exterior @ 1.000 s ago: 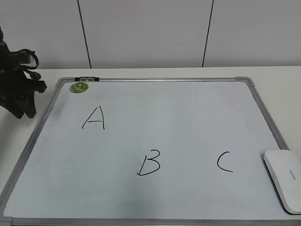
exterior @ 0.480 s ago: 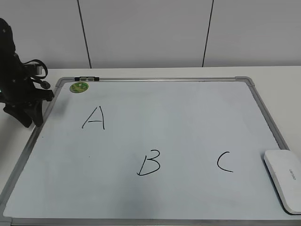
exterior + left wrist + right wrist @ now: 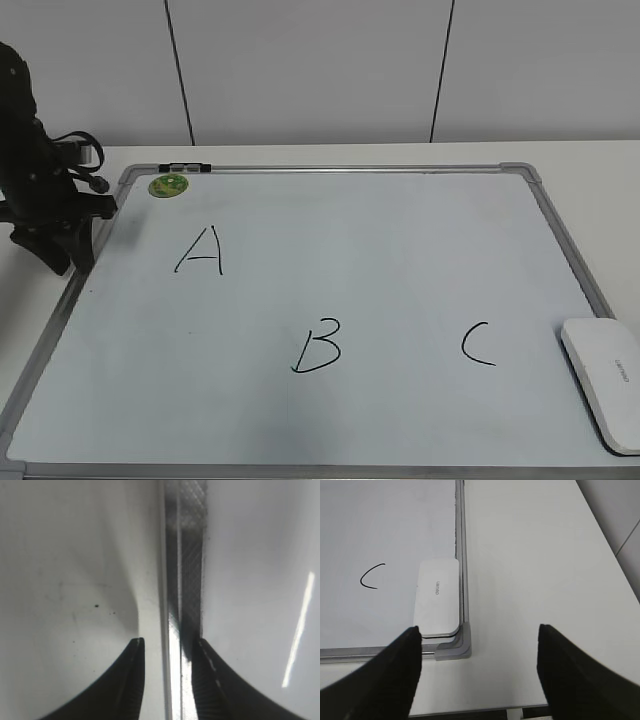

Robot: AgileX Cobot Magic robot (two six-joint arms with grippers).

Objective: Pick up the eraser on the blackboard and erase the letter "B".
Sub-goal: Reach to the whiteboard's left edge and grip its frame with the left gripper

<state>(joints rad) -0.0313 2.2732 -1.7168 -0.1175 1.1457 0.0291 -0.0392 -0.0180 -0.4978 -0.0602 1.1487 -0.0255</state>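
My left gripper [image 3: 167, 652] sits narrowly parted over the blackboard's [image 3: 350, 270] left frame; "B" [image 3: 318, 346] is near the bottom edge; the eraser [image 3: 437, 597] lies in the bottom-right corner, so my wide-open right gripper [image 3: 477, 645] should descend squarely across its short sides

You see the plain white table [image 3: 610, 190] carrying the large white grey-framed blackboard [image 3: 350, 260] (lying flat).

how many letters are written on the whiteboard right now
3. The "A" sits upper left below the green sticker, the letter "B" low in the middle, and the "C" lower right beside the eraser. None looks hidden.
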